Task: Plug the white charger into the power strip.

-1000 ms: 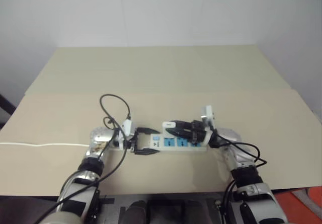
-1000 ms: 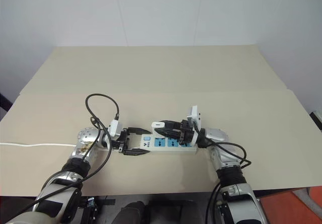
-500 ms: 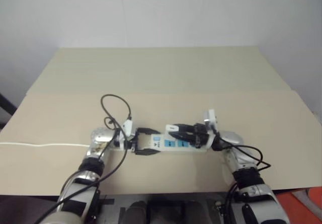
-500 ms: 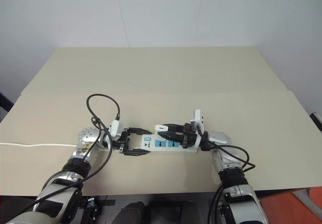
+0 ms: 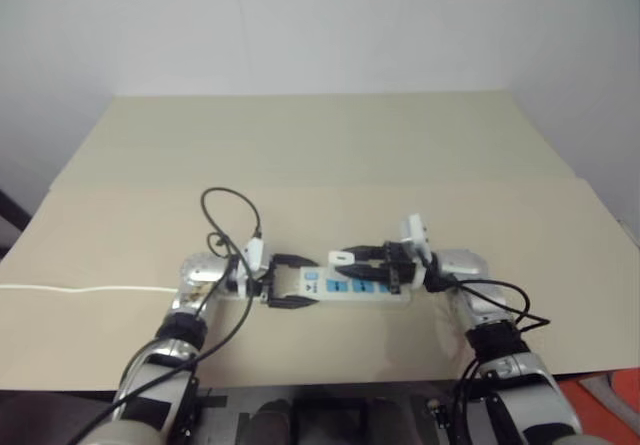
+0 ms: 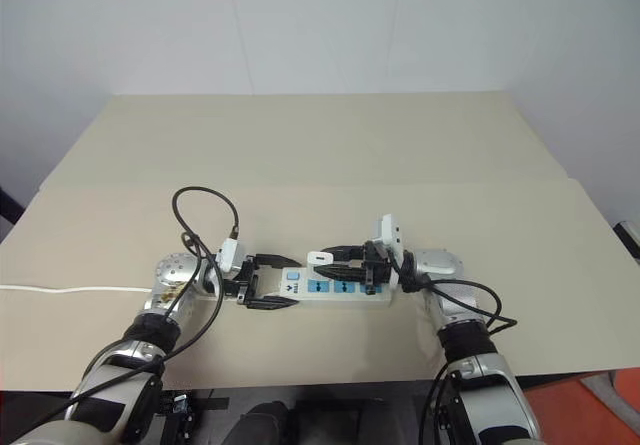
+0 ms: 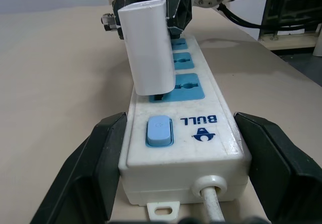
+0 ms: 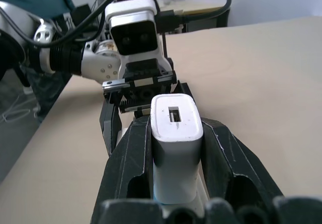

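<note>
The power strip lies flat on the tan table, its blue switch toward my left arm. My left gripper is shut across the strip's switch end, one black finger against each long side. My right gripper is shut on the white charger, with a finger on either side of it. The charger stands slightly tilted over the blue socket nearest the switch. Its dark prongs reach the socket face, and a thin gap shows under its body.
The strip's thin white cord runs along the table to its left edge. A black cable loop arches over my left wrist. Open table stretches beyond the strip to the white wall.
My right wrist has rolled and tipped, bringing the charger slightly lower and closer to the strip. The left gripper and the strip have stayed put.
</note>
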`<state>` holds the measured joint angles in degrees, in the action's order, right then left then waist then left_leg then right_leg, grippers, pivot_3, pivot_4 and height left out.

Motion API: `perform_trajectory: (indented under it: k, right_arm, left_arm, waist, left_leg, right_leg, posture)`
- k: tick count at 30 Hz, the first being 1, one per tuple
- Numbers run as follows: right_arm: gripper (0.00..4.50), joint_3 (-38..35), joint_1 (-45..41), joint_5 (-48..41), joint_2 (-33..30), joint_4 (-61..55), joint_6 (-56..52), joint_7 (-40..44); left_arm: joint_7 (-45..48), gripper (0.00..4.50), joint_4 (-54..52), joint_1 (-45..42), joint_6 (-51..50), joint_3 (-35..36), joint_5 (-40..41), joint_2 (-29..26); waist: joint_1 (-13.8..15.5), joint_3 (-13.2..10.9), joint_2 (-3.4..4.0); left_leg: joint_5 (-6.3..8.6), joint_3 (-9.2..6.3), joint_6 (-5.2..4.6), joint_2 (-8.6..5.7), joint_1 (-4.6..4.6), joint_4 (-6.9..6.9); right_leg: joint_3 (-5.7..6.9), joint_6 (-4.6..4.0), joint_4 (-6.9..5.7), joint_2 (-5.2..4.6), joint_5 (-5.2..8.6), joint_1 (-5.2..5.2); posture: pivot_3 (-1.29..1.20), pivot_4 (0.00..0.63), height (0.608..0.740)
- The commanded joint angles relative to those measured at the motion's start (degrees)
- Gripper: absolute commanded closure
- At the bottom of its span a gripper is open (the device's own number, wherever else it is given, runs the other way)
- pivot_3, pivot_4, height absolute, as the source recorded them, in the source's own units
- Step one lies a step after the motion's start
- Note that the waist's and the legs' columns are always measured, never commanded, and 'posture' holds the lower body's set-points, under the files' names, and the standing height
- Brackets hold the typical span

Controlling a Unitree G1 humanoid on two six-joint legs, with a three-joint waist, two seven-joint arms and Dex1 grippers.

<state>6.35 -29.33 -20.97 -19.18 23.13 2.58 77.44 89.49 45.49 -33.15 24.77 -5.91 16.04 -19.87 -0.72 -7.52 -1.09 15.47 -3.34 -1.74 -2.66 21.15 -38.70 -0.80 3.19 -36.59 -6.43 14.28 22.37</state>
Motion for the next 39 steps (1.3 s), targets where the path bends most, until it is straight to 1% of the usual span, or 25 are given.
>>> perform_trajectory:
  k: [1,3,8,9,14,18,23,25,32,36,39]
  right_arm:
    - [3.38,0.1,-1.6,2.0,-1.0,0.3,1.1,-0.9]
    - [3.38,0.7,-2.2,3.7,-1.2,1.7,1.7,-1.5]
    - [3.38,1.2,-3.4,4.4,-1.7,3.4,-1.2,-2.5]
    - [3.38,1.3,-3.3,4.8,-1.9,3.7,-0.5,-2.6]
    - [3.38,2.5,-2.3,5.4,-3.2,3.3,-1.7,-2.3]
    - [3.38,2.6,-0.9,6.0,-2.6,3.2,2.4,-3.2]
    - [3.38,3.8,0.0,7.3,-1.8,4.8,3.4,-5.3]
    - [3.38,4.4,0.1,7.9,-1.7,5.2,3.0,-6.5]
    - [3.38,6.1,-1.6,8.1,-2.3,5.3,-5.1,-8.7]
    - [3.38,6.3,-1.7,8.8,-2.9,6.4,-5.4,-8.8]
    - [3.38,6.2,-0.3,8.7,-3.0,6.4,-1.6,-7.7]
  left_arm:
    - [-0.3,1.29,-1.4,0.5,-0.4,-0.1,-0.8,-0.5]
    - [-0.4,1.29,-1.5,0.7,-0.5,-0.1,-0.8,-0.4]
    - [-0.6,1.29,-1.8,0.9,-0.6,-0.2,-0.8,-0.4]
    - [-0.6,1.29,-1.9,0.9,-0.7,-0.2,-0.8,-0.4]
    - [-0.7,1.29,-2.2,1.2,-1.0,-0.4,-0.8,-0.5]
    - [-0.8,1.29,-2.8,1.5,-1.9,-0.6,-1.0,-0.5]
    - [-0.9,1.29,-3.3,1.7,-2.4,-0.8,-1.1,-0.5]
    - [-1.0,1.29,-3.5,1.8,-2.6,-0.8,-1.1,-0.5]
    - [-1.2,1.29,-4.0,2.2,-2.8,-1.0,-1.1,-0.5]
    - [-1.4,1.29,-4.2,2.4,-2.9,-1.0,-1.1,-0.5]
    - [-1.6,1.29,-4.4,2.5,-2.9,-1.0,-1.1,-0.5]
  waist:
    - [-0.1,0.0,0.0]
    - [-0.1,0.0,0.0]
    - [-0.2,0.0,0.0]
    - [-0.2,0.0,0.01]
    - [-0.1,0.0,0.01]
    - [0.0,0.0,0.01]
    - [-0.1,0.0,0.01]
    - [-0.1,0.0,0.01]
    - [-0.3,0.0,0.02]
    - [-0.3,0.0,0.01]
    - [-0.2,0.0,0.01]
  left_leg:
    - [0.0,0.0,0.0,0.0,0.0,0.0]
    - [0.0,0.0,0.0,0.0,0.0,0.0]
    - [0.0,0.01,0.0,0.04,-0.05,0.0]
    - [0.0,0.01,0.0,0.08,-0.07,0.0]
    - [0.0,0.01,0.0,0.17,-0.1,0.04]
    - [0.0,0.01,0.0,0.18,-0.1,0.04]
    - [0.0,0.01,0.01,0.19,-0.11,0.05]
    - [0.0,0.02,0.01,0.22,-0.15,0.05]
    - [0.01,0.11,0.01,0.3,-0.47,0.22]
    - [0.0,0.16,0.02,0.39,-0.8,0.45]
    - [0.0,0.17,0.02,0.41,-0.85,0.48]
  right_leg:
    - [0.0,0.0,0.0,0.0,0.0,0.0]
    - [0.0,0.0,-0.01,0.0,0.0,0.01]
    - [-0.01,0.0,0.01,0.01,0.0,0.0]
    - [-0.02,0.0,0.03,0.0,0.0,-0.01]
    - [-0.01,-0.04,0.4,0.07,-0.02,-0.08]
    - [-0.01,-0.04,0.41,0.07,-0.02,-0.09]
    - [-0.01,-0.04,0.42,0.07,-0.03,-0.1]
    - [-0.01,-0.05,0.41,0.08,-0.03,-0.13]
    - [-0.04,-0.11,0.41,0.11,-0.06,-0.28]
    - [-0.05,-0.14,0.43,0.18,-0.08,-0.36]
    - [-0.05,-0.14,0.42,0.2,-0.08,-0.37]
  posture:
    - [0.0,0.15,0.74]
    - [0.0,0.15,0.74]
    - [0.0,0.15,0.74]
    - [0.0,0.15,0.74]
    - [0.0,0.15,0.74]
    - [0.0,0.15,0.74]
    - [0.0,0.15,0.74]
    - [0.0,0.15,0.74]
    - [0.0,0.15,0.74]
    - [0.0,0.15,0.74]
    - [0.0,0.15,0.74]
